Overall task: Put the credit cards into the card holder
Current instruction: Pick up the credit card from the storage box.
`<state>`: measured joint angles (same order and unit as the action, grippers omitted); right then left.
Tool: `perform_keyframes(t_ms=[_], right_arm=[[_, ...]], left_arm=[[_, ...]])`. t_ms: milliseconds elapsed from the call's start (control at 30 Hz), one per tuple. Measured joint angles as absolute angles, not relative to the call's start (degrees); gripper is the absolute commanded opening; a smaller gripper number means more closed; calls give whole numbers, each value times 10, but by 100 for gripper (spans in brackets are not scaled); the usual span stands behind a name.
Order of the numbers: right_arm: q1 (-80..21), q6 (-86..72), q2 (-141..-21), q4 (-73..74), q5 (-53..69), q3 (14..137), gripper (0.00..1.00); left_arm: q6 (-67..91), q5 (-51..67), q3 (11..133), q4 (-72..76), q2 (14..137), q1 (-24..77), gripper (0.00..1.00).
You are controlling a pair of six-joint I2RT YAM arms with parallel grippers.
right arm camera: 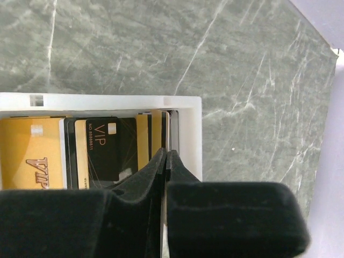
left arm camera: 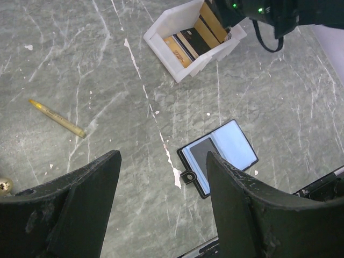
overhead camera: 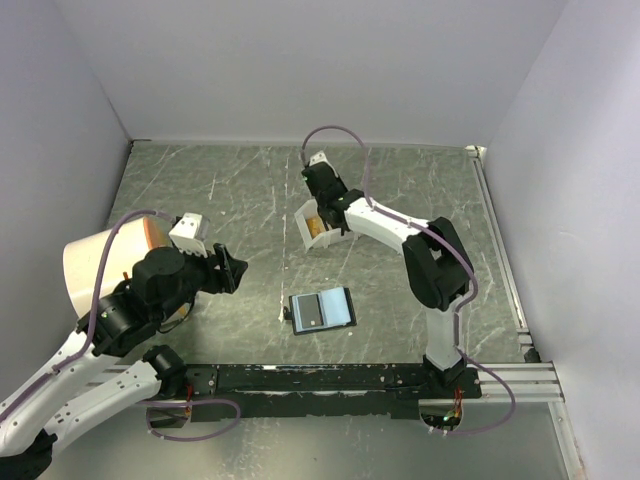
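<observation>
Credit cards (right arm camera: 102,148) against closed right hand (right arm camera: 165,159)

You're in a robotics lab cell, a purpose-built test rig. Plain pale walls (overhead camera: 300,60) box in a grey-green, marble-patterned surface (overhead camera: 200,190) on three sides. Two white-and-black machines, the left arm (overhead camera: 160,285) and the right arm (overhead camera: 435,265), are bolted to a metal rail (overhead camera: 515,372) along the near edge (slotted extrusion, by the look of it). Loose purple-grey cables (overhead camera: 335,128) loop off them.
</observation>
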<state>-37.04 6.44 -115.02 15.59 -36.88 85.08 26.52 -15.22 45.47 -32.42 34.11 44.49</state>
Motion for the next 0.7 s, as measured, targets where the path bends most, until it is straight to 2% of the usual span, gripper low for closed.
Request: perform_keyframes(t_ms=[433, 700], right_arm=[[-370, 1, -1038, 209, -295, 849, 0], [-371, -95, -896, 198, -158, 779, 0]], left_arm=[[294, -120, 455, -309, 378, 445, 72], [373, -48, 455, -256, 431, 445, 68]])
